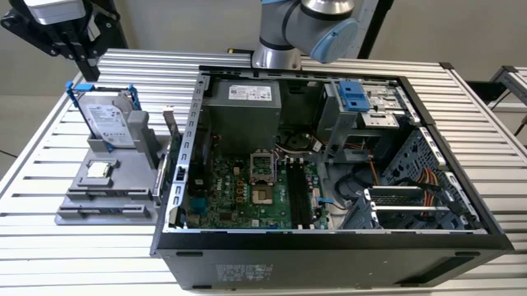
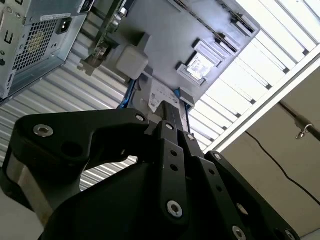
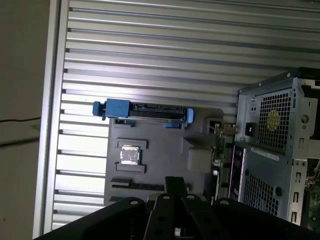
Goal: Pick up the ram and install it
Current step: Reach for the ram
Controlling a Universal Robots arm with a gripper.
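A thin bluish-green expansion card stands on edge along the grey holder's (image 1: 82, 216) side, right next to the open computer case. In both wrist views it shows as a narrow green strip (image 3: 218, 150) (image 2: 107, 27) with a silver bracket near one end. My gripper (image 1: 86, 74) hangs high at the exterior view's far left, above and behind the holder. Its black fingers (image 3: 175, 181) (image 2: 167, 107) are shut with nothing between them and well apart from the card. The motherboard's long black slots (image 1: 298, 197) lie inside the case.
On the holder stand a silver hard drive in a blue frame (image 1: 107, 117) and a small square silver chip (image 1: 100, 169). The open case (image 1: 329, 250) fills the exterior view's middle and right, with the arm's base (image 1: 276, 55) behind it. Everything rests on a slatted metal table (image 1: 82, 265).
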